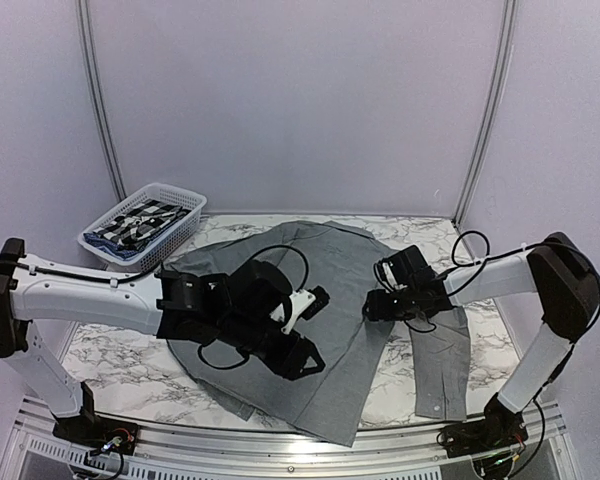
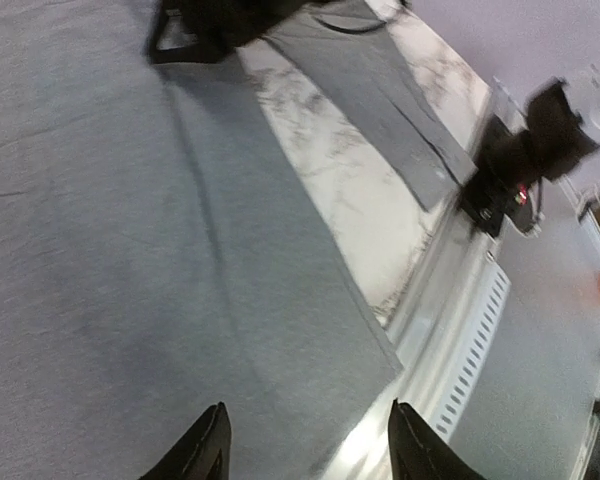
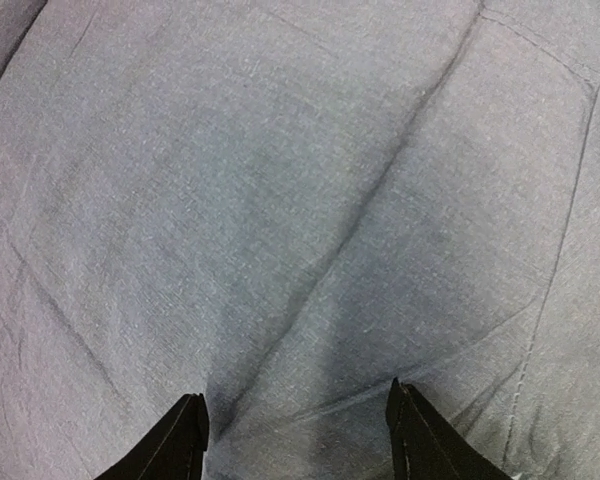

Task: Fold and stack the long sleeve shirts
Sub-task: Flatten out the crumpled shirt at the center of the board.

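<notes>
A plain mid-grey long sleeve shirt (image 1: 330, 300) lies spread on the marble table, its hem hanging over the near edge and one sleeve (image 1: 440, 360) stretched out on the right. My left gripper (image 1: 305, 345) is open and empty, held over the shirt's lower middle; in the left wrist view its fingertips (image 2: 205, 450) straddle the hem corner (image 2: 375, 350). My right gripper (image 1: 378, 300) is open and empty, just above the shirt's right shoulder area; the right wrist view is filled with grey cloth (image 3: 300, 200) with creases and a seam.
A white mesh basket (image 1: 145, 222) holding a black-and-white checked garment (image 1: 140, 225) stands at the back left. The metal rail (image 1: 280, 445) runs along the table's near edge. Bare marble (image 1: 110, 350) shows at the left front and between shirt body and sleeve.
</notes>
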